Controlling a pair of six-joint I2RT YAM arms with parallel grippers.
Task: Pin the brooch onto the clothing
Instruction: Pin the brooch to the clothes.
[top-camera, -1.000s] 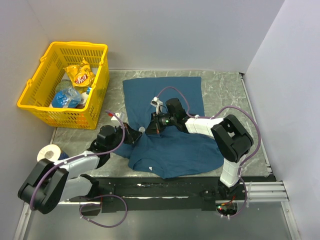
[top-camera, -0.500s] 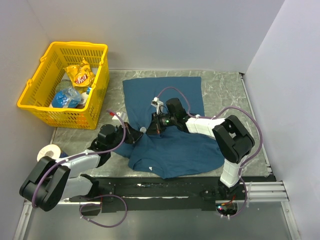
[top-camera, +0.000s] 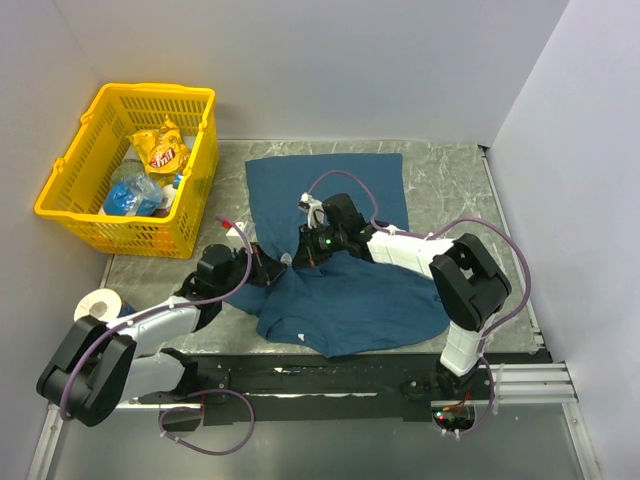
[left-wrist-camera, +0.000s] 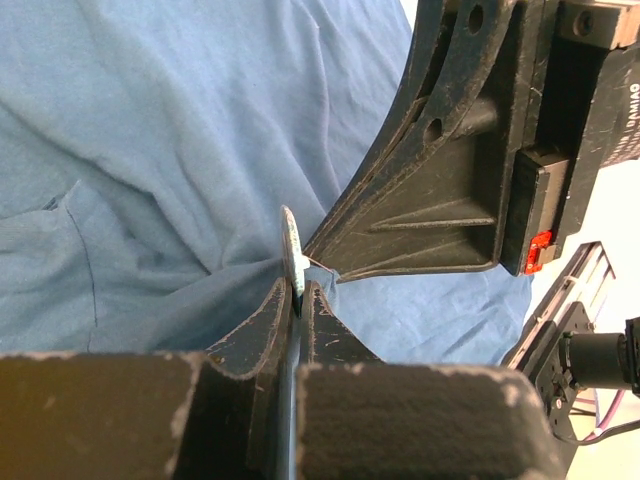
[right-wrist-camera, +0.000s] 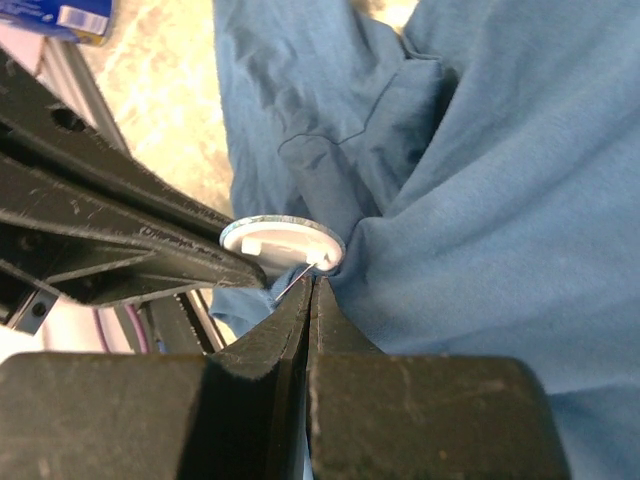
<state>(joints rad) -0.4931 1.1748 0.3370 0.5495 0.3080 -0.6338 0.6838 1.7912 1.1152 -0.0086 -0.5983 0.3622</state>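
The dark teal T-shirt lies crumpled on the table's middle. My left gripper is shut on the brooch, a small pale disc held edge-on at its fingertips. In the right wrist view the brooch shows its white back and a thin open pin. My right gripper is shut, its tips pinching a bunched fold of the shirt right under the pin. The two grippers meet tip to tip over the shirt's left edge, and the left gripper's fingers show in the right wrist view.
A yellow basket with snack bags stands at the back left. A white paper roll sits at the left near edge. White walls close in the table at the back and on both sides.
My right wrist has shifted slightly left and back, closer to the left gripper. The left arm has hardly moved.
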